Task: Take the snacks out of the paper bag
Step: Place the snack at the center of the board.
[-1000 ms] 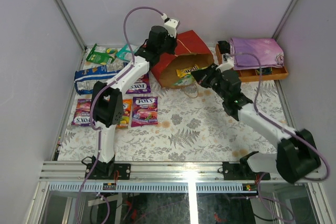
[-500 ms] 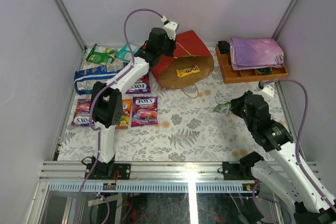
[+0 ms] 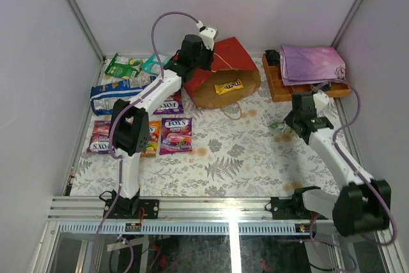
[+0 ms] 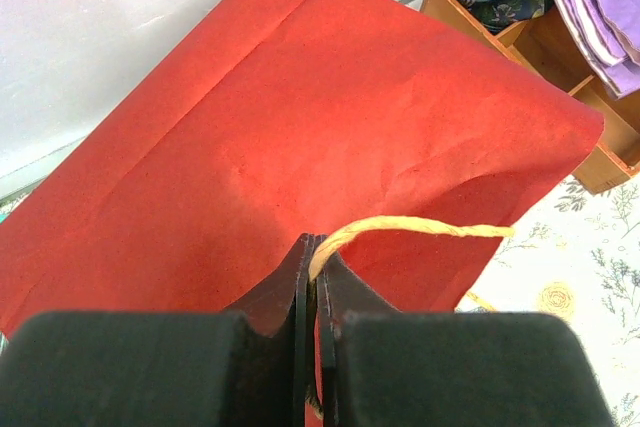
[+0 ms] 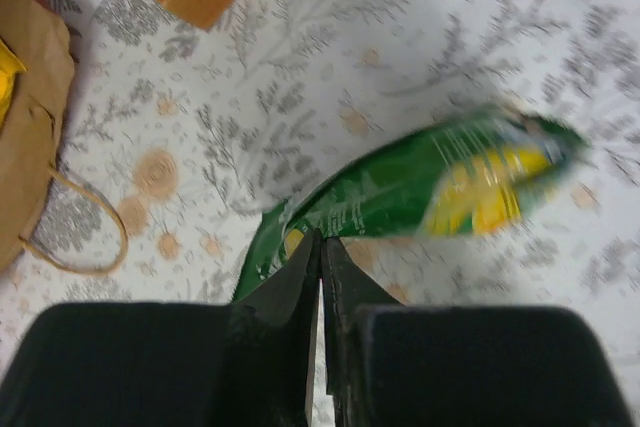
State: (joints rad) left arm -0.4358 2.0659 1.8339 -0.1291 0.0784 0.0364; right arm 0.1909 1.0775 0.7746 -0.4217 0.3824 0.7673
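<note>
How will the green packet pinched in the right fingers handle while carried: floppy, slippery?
Probably floppy: the right fingers pinch the green packet at one end and the rest sticks out unsupported, blurred as if swinging. Likely light, since it looks thin and flat. Its glossy film may be slippery, so this edge pinch could slip.

Two arms work at a table covered with a grey fern-print cloth (image 3: 243, 158).
The left gripper (image 3: 202, 63) is at the upper rim of a large red paper bag (image 3: 233, 52) that lies on its side, brown mouth toward the arms, with a yellow bar (image 3: 228, 86) in the mouth. The right gripper (image 3: 285, 123) has a small green packet (image 3: 276, 126) at its tip, near a brown wooden tray (image 3: 276, 89) bearing a folded purple cloth (image 3: 311, 62). A purple Fox's candy packet (image 3: 176, 134) lies left of the bag among other packets.
</note>
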